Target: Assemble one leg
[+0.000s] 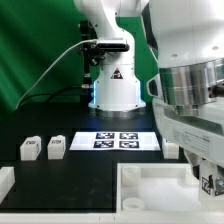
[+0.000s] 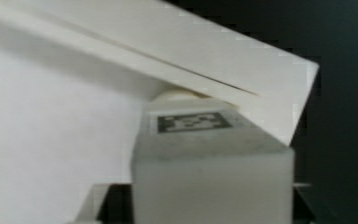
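Pressing a leg (image 2: 202, 150) against the big white tray piece (image 2: 87, 110), tagged end down in its corner, inside the rim. Hand (image 2: 197, 195) clamped on that leg, dark finger tips just visible either side at its near end. Seated in a socket or only resting there: cannot tell. Two more legs (image 1: 30, 149) (image 1: 56, 146) standing untouched near the tabletop's left edge in the exterior view, beside the marker board (image 1: 117, 141). Arm hanging low at the right corner. Judged midway: leg carried over, fixing not yet confirmed.
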Available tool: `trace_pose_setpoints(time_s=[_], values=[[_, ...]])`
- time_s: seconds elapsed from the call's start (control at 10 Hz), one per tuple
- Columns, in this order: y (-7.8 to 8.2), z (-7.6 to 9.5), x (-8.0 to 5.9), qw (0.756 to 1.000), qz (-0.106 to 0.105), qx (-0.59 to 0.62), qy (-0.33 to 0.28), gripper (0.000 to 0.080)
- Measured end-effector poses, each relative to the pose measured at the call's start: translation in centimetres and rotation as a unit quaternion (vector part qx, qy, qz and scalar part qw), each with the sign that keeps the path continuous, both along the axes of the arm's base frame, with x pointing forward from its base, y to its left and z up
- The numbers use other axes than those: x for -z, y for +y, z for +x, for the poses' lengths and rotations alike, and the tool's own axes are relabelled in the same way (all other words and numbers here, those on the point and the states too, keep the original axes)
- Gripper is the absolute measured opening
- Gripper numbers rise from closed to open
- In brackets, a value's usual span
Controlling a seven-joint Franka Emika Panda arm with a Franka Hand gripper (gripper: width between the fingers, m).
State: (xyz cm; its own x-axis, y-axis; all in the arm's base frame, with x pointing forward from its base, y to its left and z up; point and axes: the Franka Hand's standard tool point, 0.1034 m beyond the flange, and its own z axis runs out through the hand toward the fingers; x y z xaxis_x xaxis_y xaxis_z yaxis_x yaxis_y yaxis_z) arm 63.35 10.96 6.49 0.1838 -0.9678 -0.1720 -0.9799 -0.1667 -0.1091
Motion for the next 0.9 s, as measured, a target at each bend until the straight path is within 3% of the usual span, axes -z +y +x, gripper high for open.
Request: trace_pose_setpoints(time_s=[0.3, 0.5, 0.6, 0.7, 0.8, 0.9], values=[[0.0, -0.4, 0.1, 0.981, 0.04, 0.191, 0.013, 0.03], [0.0, -0.5, 0.2, 0.979, 0.039, 0.197, 0.016, 0.0309], [0.0, -0.5, 0.2, 0.98, 0.039, 0.194, 0.015, 0.0497], [0.2, -0.6, 0.2, 0.987, 0.034, 0.16, 0.01, 0.0497], [0.9, -0.8, 0.1, 0.996, 0.024, 0.089, 0.008, 0.0621], [1.3, -0.9, 0.0, 1.0, 0.016, 0.007, -0.005, 0.0644]])
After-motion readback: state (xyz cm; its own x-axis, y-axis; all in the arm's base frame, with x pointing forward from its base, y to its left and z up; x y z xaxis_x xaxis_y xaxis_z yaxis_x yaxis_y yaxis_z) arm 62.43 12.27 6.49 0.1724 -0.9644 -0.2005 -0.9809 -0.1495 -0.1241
